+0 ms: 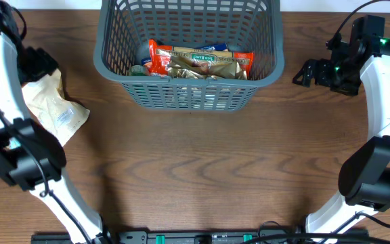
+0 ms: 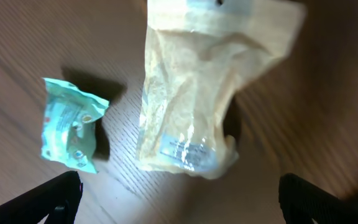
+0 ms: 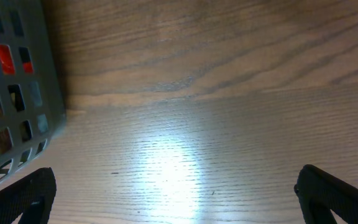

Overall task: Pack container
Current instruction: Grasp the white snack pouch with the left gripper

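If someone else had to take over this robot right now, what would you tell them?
The left gripper is open and empty, above a tan pouch and a teal packet lying apart on the table.
The right gripper is open and empty, over bare table beside the container.
Done: snack bags lie in the container.
Left: the tan pouch and the teal packet are not yet packed.

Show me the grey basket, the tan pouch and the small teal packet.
grey basket (image 1: pixel 188 96), overhead view, front lattice wall.
tan pouch (image 2: pixel 188 93), left wrist view, its middle.
teal packet (image 2: pixel 70 124), left wrist view, its centre.
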Robot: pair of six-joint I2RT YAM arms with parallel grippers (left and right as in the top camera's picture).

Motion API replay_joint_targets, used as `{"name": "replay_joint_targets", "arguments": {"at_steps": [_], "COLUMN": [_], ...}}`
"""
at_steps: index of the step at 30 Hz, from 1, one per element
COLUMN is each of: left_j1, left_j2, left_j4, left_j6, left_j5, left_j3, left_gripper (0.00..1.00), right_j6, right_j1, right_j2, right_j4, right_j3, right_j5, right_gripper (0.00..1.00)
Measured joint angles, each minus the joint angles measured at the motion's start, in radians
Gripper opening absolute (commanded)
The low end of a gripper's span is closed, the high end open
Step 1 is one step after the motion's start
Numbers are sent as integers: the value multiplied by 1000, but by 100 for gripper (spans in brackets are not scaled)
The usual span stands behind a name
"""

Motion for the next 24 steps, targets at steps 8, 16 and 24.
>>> {"name": "replay_joint_targets", "arguments": {"at_steps": [8, 16, 24], "left_j1": [8, 8, 10], "left_j2": [131, 143, 127], "left_j4": [108, 294, 442], "left_j6": [50, 159, 224], "left_j5": [16, 82, 137], "left_j3": [-59, -236, -394], "left_gripper": [98, 98, 100], "right_j6": [0, 0, 0], "right_j1": [0, 0, 0], "right_j2": [0, 0, 0], "right_j4": [23, 25, 24], "right_j3": [0, 0, 0], "right_j5": [0, 0, 0], "right_gripper": [99, 99, 99]}}
